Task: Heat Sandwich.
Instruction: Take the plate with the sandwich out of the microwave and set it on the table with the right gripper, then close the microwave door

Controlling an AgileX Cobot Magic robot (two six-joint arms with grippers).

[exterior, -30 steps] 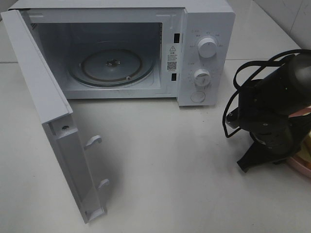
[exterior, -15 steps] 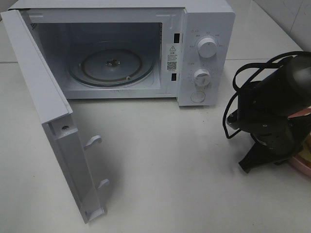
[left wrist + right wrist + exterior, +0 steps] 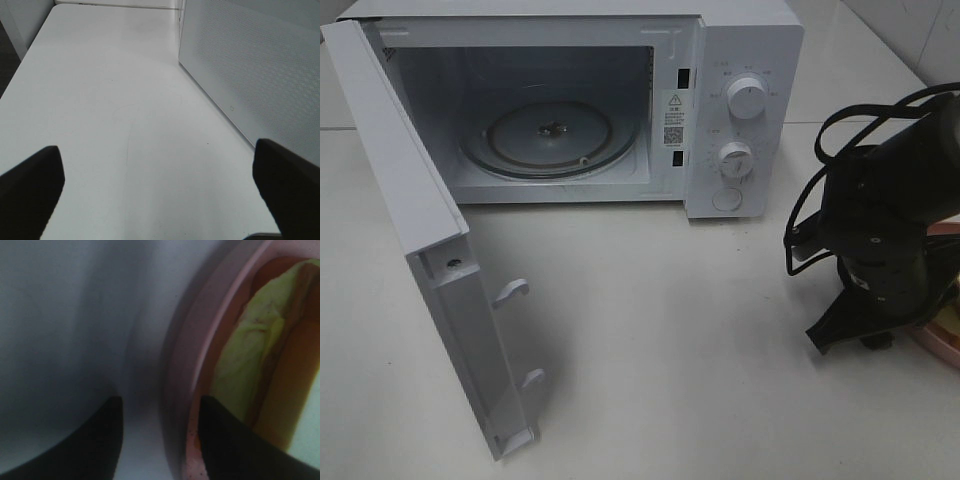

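Honestly, the right gripper (image 3: 157,440) sat part-open astride the pink plate (image 3: 182,365) rim at the frame's right edge, sandwich (image 3: 250,360) just inside; left gripper (image 3: 160,185) gaped, far off.

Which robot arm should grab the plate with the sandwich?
The right one, probably. The right gripper already straddles the rim of the pink plate holding the sandwich. The left gripper sees only bare table beside the microwave door.
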